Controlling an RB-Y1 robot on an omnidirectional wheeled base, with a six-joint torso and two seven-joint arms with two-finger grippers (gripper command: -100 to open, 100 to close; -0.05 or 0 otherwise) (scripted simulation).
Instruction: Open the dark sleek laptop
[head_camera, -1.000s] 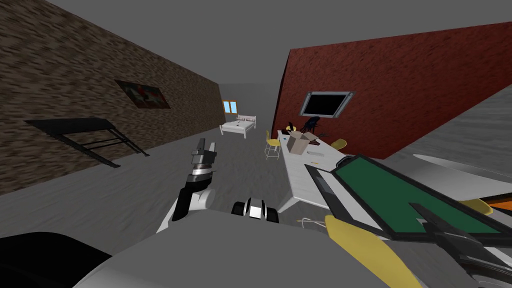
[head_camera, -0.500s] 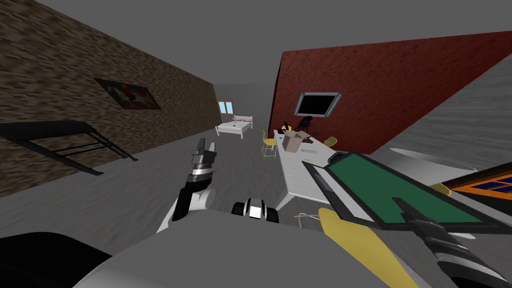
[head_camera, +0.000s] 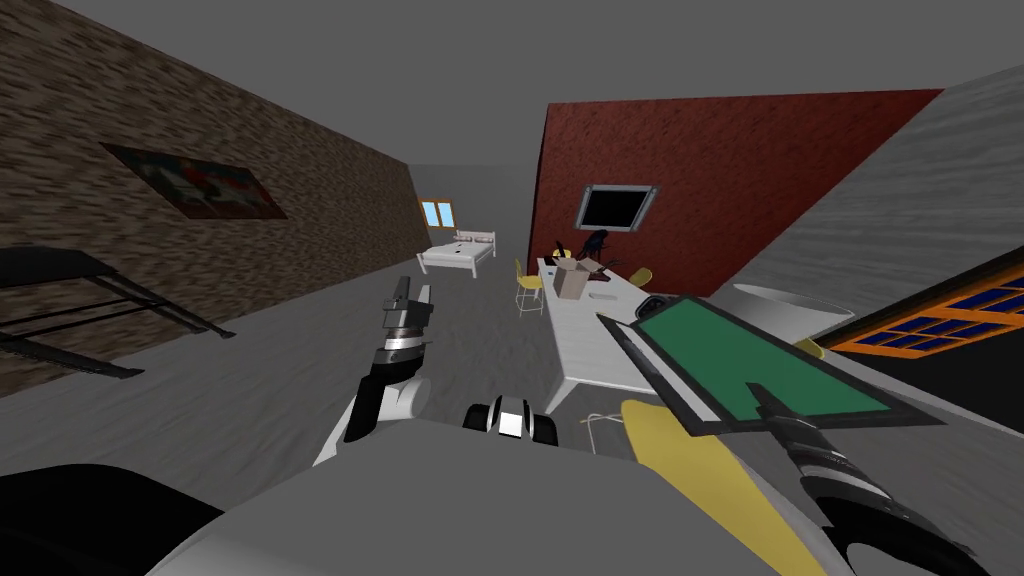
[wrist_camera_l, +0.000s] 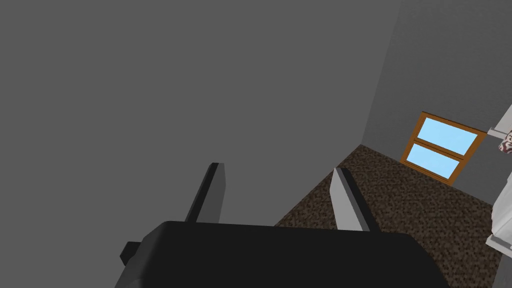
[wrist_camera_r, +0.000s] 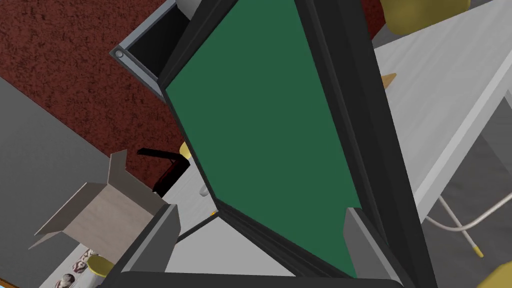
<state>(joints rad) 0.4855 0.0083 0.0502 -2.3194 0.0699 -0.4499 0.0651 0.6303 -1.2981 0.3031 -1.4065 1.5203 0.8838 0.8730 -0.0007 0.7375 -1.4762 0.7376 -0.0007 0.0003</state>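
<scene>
The dark laptop rests at the near end of the white table, its lid raised and its green screen showing. My right gripper is at the lid's near edge. In the right wrist view the right gripper stands open, a corner of the lid's black frame lies between its fingers, and one finger overlaps the frame. My left gripper is held up over the floor, away from the table. In its own wrist view the left gripper is open and holds nothing.
An open cardboard box and small items sit farther along the table. A yellow chair is close below the laptop and another is beside the table. A bed stands far back and a black rack is by the left wall.
The whole head view has swung, so walls, table and rack slid left. The laptop and my right arm have shifted left in the picture. The left arm holds its pose.
</scene>
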